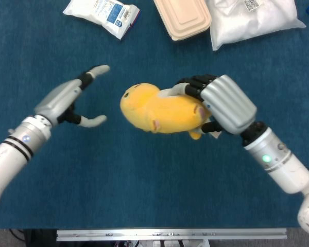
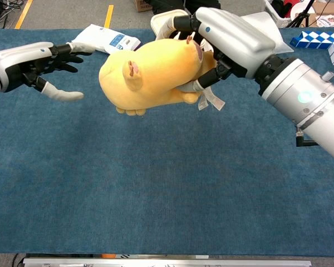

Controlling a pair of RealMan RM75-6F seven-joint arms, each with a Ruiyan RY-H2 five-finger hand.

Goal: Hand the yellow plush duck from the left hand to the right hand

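Note:
The yellow plush duck (image 1: 157,109) hangs above the blue table, gripped at its rear end by my right hand (image 1: 224,103). In the chest view the duck (image 2: 150,75) points its head to the left, with my right hand (image 2: 228,36) wrapped over its top and a white tag dangling below. My left hand (image 1: 72,100) is to the left of the duck, apart from it, its fingers spread and holding nothing. The chest view shows that left hand (image 2: 36,64) open too, with a clear gap to the duck's head.
A white and blue packet (image 1: 103,13) lies at the back left. A beige lidded box (image 1: 183,18) and a white plastic bag (image 1: 255,15) sit at the back. A blue and white folded toy (image 2: 317,39) lies at the far right in the chest view.

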